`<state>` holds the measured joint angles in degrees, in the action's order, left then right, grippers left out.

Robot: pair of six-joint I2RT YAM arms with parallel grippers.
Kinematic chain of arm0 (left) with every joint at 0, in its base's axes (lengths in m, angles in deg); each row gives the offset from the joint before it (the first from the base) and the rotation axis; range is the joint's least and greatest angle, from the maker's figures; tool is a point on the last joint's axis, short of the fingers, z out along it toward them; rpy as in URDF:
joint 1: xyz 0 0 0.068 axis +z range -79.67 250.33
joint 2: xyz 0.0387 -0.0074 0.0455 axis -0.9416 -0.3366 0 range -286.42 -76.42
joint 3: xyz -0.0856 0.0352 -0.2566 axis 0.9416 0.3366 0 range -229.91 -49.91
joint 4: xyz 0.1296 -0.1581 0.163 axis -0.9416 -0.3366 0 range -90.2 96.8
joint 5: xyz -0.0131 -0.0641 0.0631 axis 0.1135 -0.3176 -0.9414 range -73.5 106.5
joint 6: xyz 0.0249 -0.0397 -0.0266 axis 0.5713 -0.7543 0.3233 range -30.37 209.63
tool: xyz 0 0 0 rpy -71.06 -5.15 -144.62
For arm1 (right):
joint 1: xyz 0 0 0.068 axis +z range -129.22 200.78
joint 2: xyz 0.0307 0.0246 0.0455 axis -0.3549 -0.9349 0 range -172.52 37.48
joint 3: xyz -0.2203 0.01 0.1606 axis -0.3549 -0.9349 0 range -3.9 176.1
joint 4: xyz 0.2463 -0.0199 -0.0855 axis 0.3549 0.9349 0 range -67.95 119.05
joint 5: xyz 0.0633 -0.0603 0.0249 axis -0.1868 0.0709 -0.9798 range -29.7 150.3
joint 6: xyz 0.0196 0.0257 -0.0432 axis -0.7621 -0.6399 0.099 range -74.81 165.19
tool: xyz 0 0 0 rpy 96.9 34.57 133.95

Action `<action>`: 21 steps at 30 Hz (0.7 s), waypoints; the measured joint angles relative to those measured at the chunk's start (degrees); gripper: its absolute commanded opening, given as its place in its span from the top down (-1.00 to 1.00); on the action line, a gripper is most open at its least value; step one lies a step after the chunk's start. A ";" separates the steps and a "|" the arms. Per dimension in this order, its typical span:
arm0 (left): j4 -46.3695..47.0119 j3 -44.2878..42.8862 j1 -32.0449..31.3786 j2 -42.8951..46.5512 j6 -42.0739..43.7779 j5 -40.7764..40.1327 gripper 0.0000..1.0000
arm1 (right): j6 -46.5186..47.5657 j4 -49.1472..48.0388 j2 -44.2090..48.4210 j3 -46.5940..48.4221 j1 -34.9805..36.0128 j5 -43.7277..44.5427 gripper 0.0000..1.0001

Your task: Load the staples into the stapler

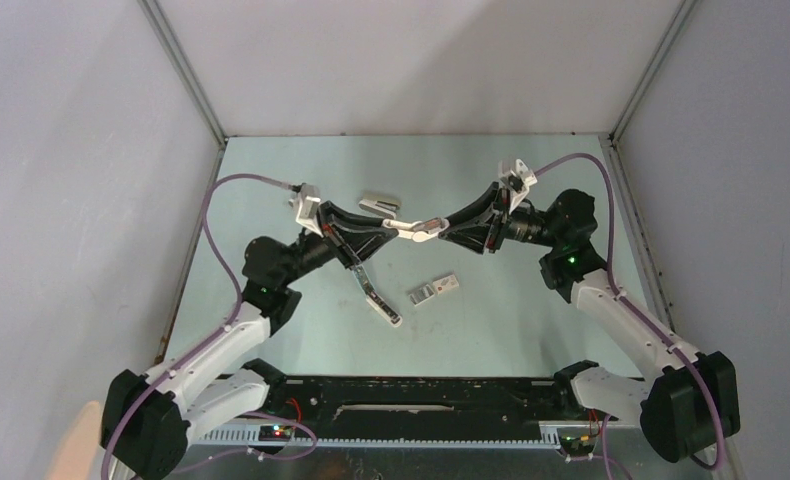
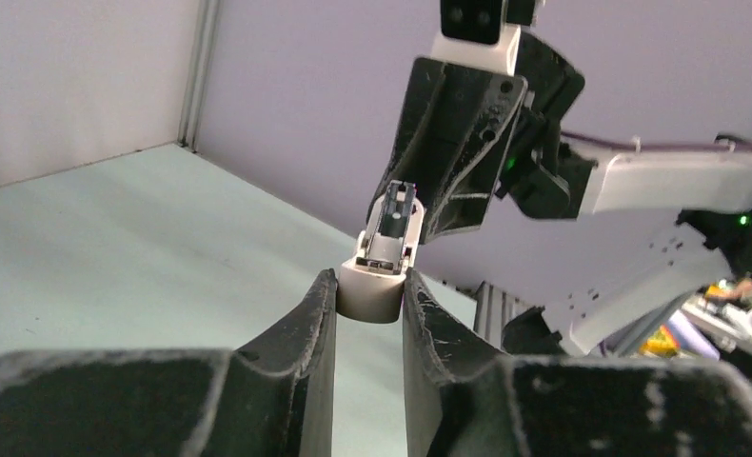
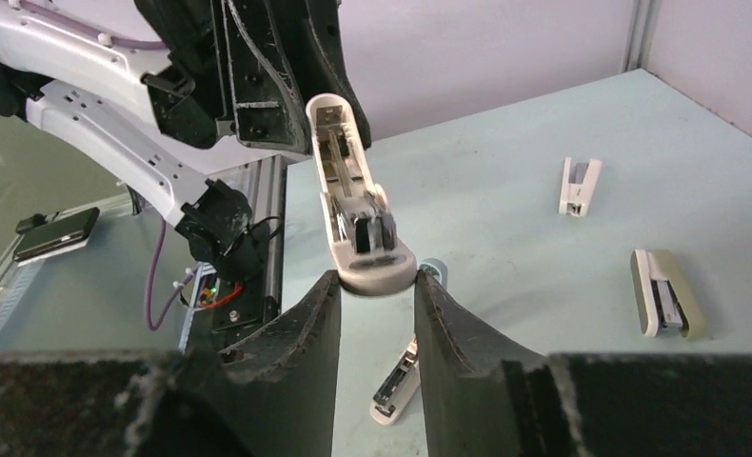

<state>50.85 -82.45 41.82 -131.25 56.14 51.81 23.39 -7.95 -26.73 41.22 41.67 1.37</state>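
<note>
Well, both arms meet over the middle of the worktop (image 1: 511,325), and the stapler (image 3: 346,181) hangs in the air between them, resting on nothing. The left hand (image 2: 370,288) is clamped on one stubby end and the right hand (image 3: 376,284) on the rounded end opposite. That puts the stapler's long axis straight from one hand to the other, left to right across the worktop. From the right wrist its inner side faces the camera, with a metal channel running down its length. It looks opened up, though I can't tell whether any staples sit in it.

The staples (image 1: 434,290) are down on the worktop, below both hands and touching neither. They are in a small white box lying just on the arm-base side of the held stapler, its long axis slanting only a little off the stapler's. Seen from above, the box sits almost under the right hand's fingertips and farther from the left's, so the right arm looks the nearer one. My guess is that one hand must let go to fetch it, reaching down and back toward the bases, while the other holds the stapler alone by its end. A beige stapler (image 1: 381,205) lies on the far side, out of the way.
</note>
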 measured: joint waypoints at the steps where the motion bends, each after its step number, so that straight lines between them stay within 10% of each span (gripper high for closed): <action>1: 2.56 1.68 -0.09 0.13 -1.79 -1.22 1.00 | -0.92 -1.79 0.17 -1.16 0.00 0.52 1.00; 11: 13.18 7.37 1.07 0.76 -9.01 -9.27 1.00 | -5.73 -11.39 0.87 -4.83 -1.51 1.97 0.96; 21: -4.35 -2.93 0.94 0.70 6.29 -3.61 1.00 | -1.25 -1.57 1.55 -2.51 -1.14 2.03 -0.10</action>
<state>46.50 -85.38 42.76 -130.55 62.43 48.21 22.14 -9.52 -25.18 38.71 40.53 3.40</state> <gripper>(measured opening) 0.273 0.450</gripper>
